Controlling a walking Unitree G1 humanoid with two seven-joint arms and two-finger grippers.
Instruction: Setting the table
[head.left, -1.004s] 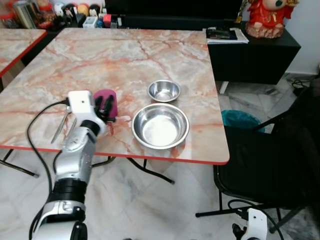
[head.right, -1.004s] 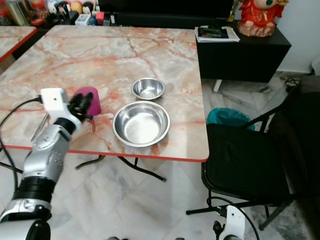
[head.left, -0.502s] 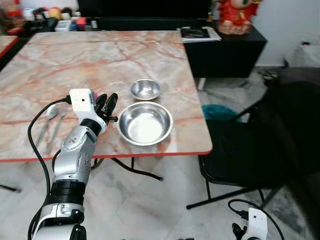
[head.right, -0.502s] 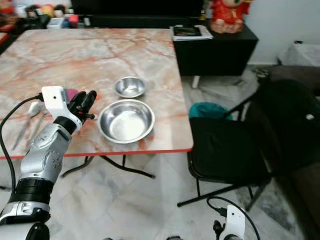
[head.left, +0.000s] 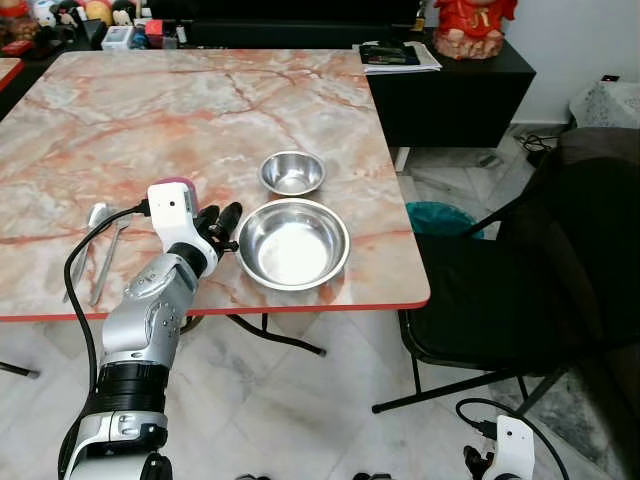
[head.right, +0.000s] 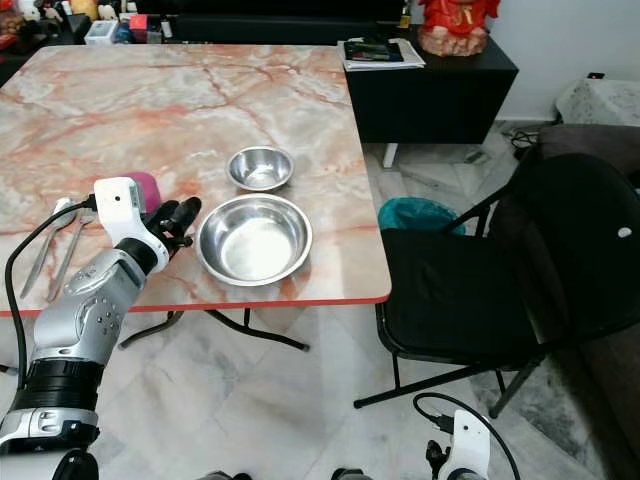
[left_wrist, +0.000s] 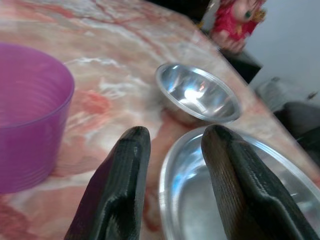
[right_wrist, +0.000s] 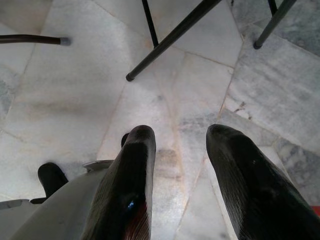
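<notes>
- A square marble-patterned table (head.left: 200, 110), pink and cream with a red edge, takes up most of the scene ahead of the robot.
- A black chair (head.right: 470, 290) stands on the pale marble floor (head.left: 300, 410) by the table's right side, and a black cabinet (head.left: 455, 95) sits beyond the table's far right corner with a red figurine (head.left: 470, 25) and some papers (head.left: 398, 55) on top.
- A teal bin (head.left: 440, 215) stands on the floor between the chair and the cabinet.
- A large steel bowl (head.left: 293, 243) rests near the table's front edge, empty and upright.
- A small steel bowl (head.left: 293, 173) sits just behind the large one, close to it but apart.
- The left gripper (head.left: 222, 222) is over the table just left of the large bowl; its two black fingers (left_wrist: 125, 185) are spread apart and hold nothing, with the bowl's rim between their tips in the left wrist view.
- A purple cup (left_wrist: 27, 115) stands upright on the table just left of that gripper, partly hidden behind the white wrist housing in the head views.
- Two pieces of steel cutlery (head.left: 100, 260) lie side by side near the table's front left edge, left of the cup.
- The right gripper (right_wrist: 177, 150) hangs well above the floor, fingers parted and empty.
</notes>
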